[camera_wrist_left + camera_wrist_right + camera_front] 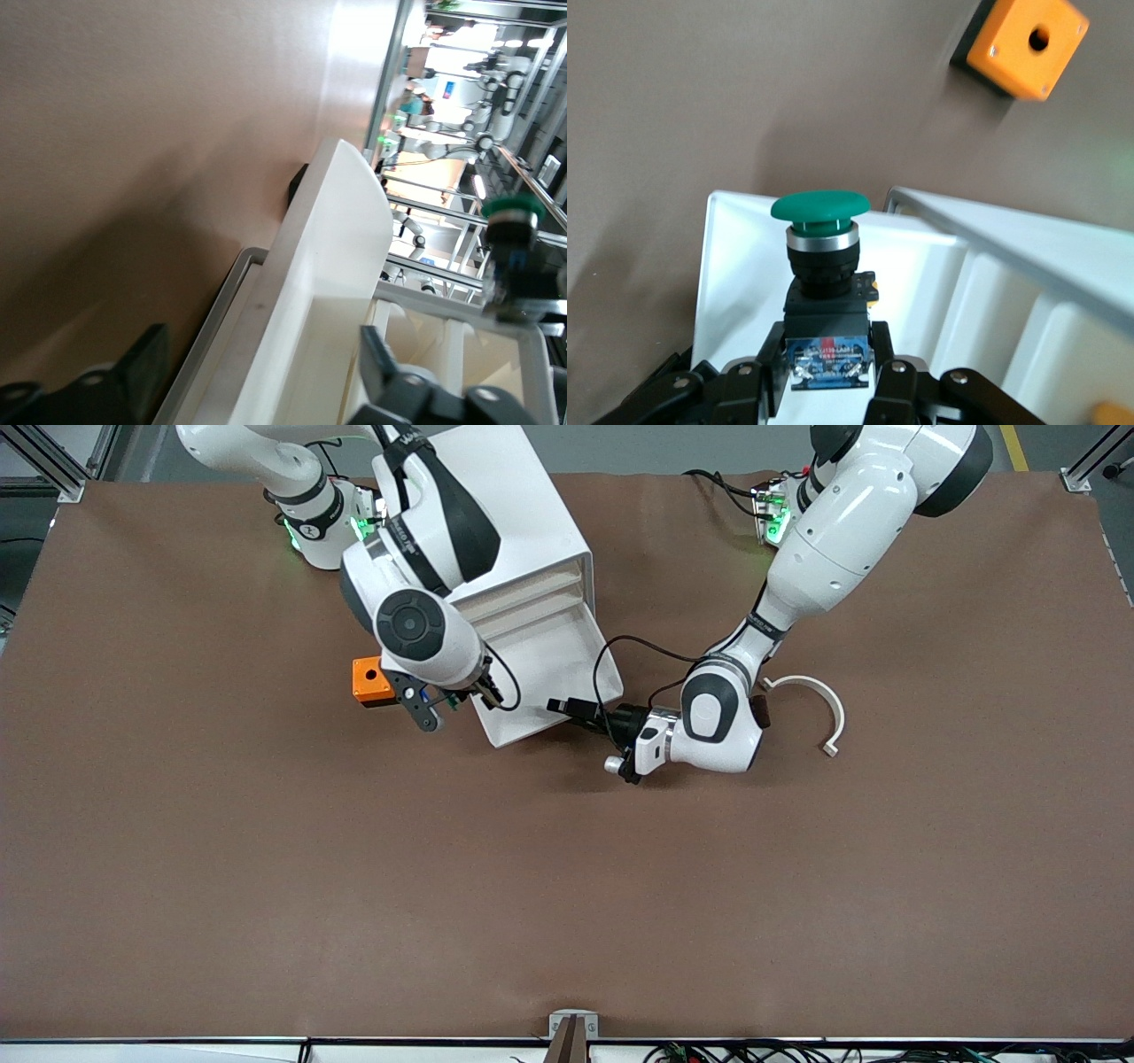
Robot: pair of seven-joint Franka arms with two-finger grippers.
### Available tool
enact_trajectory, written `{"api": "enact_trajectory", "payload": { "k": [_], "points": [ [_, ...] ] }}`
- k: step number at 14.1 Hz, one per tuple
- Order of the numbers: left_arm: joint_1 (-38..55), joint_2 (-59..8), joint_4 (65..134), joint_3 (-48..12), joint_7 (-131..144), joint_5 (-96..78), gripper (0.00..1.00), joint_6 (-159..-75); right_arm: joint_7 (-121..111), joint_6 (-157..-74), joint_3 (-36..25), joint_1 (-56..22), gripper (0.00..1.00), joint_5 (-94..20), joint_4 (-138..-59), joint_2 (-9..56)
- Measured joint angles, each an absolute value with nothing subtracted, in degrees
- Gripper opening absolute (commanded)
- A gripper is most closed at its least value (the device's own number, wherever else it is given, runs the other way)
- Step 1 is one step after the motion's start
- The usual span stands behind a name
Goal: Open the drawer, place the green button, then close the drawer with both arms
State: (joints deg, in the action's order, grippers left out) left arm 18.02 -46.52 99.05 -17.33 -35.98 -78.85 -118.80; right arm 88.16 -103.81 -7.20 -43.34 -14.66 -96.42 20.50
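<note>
The white cabinet [523,531] lies at the robots' side of the table with its drawer [567,655] pulled out toward the front camera. My right gripper [828,354] is shut on the dark body of the button [820,206], green cap pointing away from the wrist, over the open drawer [735,266]. From the front the button [447,698] shows only as a small blue-green bit under the right wrist, at the drawer's corner. My left gripper [571,710] is at the drawer's front wall [328,266], open, its fingers [133,372] astride the wall without touching it.
An orange cube with a hole [372,680] sits beside the cabinet toward the right arm's end. A white curved strip [811,700] lies on the brown table beside the left arm's wrist. A black cable [620,646] loops over the drawer's edge.
</note>
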Motion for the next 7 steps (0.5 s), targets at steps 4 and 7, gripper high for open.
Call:
{"api": "enact_trajectory", "payload": {
  "k": [4,7],
  "points": [
    [17.17,-44.87,94.12,-17.03,-18.38,-63.89,1.00,-119.14,95.45,-113.38,-7.15,-48.55,0.18,-14.69,-101.05,20.71],
    [14.88,-43.27,90.64,-16.83,-7.44,-48.98,1.00,-119.15,98.97,-116.03,-7.17,-50.88,0.18,-14.69,-101.94,20.94]
  ]
}}
